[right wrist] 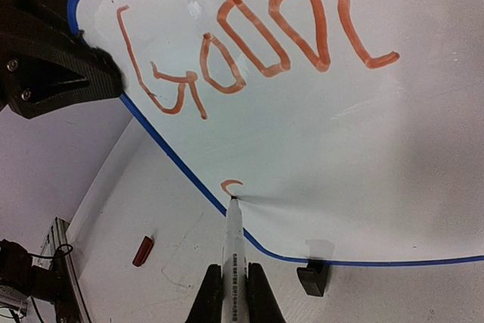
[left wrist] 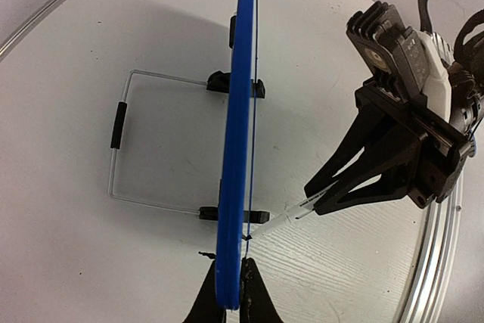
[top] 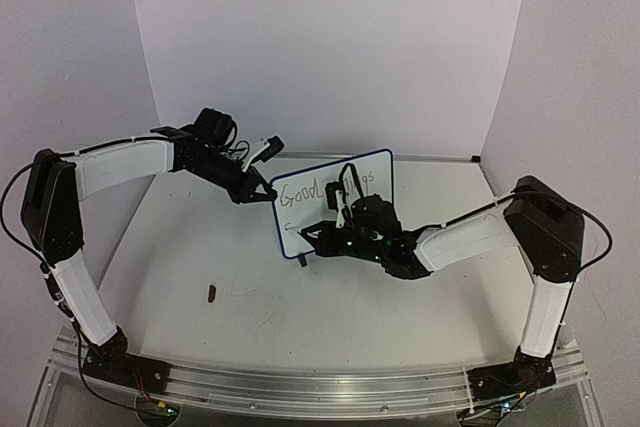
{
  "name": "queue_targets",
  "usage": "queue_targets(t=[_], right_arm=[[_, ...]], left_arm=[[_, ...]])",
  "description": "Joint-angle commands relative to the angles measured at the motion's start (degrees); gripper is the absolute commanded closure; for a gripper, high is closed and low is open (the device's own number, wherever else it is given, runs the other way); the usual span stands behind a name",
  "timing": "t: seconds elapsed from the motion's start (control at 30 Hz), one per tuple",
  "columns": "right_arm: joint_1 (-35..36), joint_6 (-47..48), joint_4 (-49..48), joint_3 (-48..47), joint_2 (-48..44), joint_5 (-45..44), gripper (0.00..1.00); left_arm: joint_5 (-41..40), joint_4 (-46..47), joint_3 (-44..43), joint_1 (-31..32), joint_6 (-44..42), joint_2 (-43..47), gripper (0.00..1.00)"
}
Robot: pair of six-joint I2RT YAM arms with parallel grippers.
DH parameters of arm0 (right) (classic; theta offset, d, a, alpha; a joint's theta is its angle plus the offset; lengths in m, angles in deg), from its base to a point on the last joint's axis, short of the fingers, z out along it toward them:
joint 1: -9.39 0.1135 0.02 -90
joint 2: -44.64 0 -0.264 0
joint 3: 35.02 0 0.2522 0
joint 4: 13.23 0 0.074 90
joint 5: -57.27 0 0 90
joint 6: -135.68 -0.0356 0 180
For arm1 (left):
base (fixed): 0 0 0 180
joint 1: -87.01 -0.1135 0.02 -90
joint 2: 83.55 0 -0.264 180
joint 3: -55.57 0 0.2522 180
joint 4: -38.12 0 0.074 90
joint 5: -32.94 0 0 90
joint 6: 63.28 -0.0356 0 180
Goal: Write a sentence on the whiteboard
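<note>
The whiteboard [top: 312, 213] stands upright mid-table on black feet; its rim is blue. My left gripper [top: 264, 191] is shut on its left edge, and in the left wrist view the fingers [left wrist: 231, 281] pinch the edge-on board [left wrist: 238, 111]. My right gripper [right wrist: 235, 293] is shut on a white marker [right wrist: 234, 243] whose tip touches the board [right wrist: 355, 156] near its lower left corner. Of the sentence, "Good" [right wrist: 227, 51] in orange-red fills the top line, with more letters to its right cut off. A small curved stroke [right wrist: 232, 185] sits at the marker tip.
A red marker cap [top: 211, 294] lies on the table left of the board, also seen as the cap [right wrist: 142, 251] in the right wrist view. A wire stand [left wrist: 121, 141] props the board from behind. A black foot [right wrist: 313, 278] sits under the bottom rim.
</note>
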State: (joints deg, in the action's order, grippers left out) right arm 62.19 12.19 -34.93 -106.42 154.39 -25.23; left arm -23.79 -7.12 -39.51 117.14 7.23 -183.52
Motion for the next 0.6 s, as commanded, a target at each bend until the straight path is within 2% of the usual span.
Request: queue_targets(t=[0.0, 0.57], right_arm=[[-0.3, -0.2, 0.1, -0.8, -0.1, -4.4, 1.00], [-0.4, 0.1, -0.1, 0.6, -2.3, -6.4, 1.00]], left_arm=[[-6.2, -5.1, 0.6, 0.5, -2.6, -1.8, 1.00], [-6.1, -5.1, 0.6, 0.5, -2.6, -1.8, 1.00]])
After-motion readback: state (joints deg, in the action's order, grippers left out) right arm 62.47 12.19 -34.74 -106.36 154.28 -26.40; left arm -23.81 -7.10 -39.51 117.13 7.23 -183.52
